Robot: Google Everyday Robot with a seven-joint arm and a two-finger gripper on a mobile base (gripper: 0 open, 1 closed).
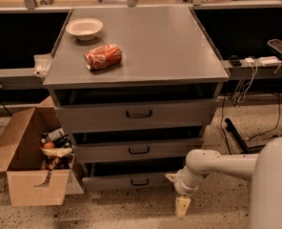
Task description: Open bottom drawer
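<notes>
The bottom drawer [131, 181] is the slimmest grey front at the foot of the cabinet, with a small dark loop handle [140, 182] at its centre. It stands pulled out a little, with a dark gap above it. My gripper [181, 207] hangs from the white arm [217, 165], pointing down at the floor, to the right of the drawer's front and slightly below it. It touches nothing. The medium drawer [138, 150] and the tall top drawer [138, 114] sit above.
A white bowl [84, 28] and a red can [103, 57] lying on its side are on the cabinet top [169, 46]. An open cardboard box [31, 175] with items stands on the floor left of the cabinet. Cables and a power strip [257, 61] are at right.
</notes>
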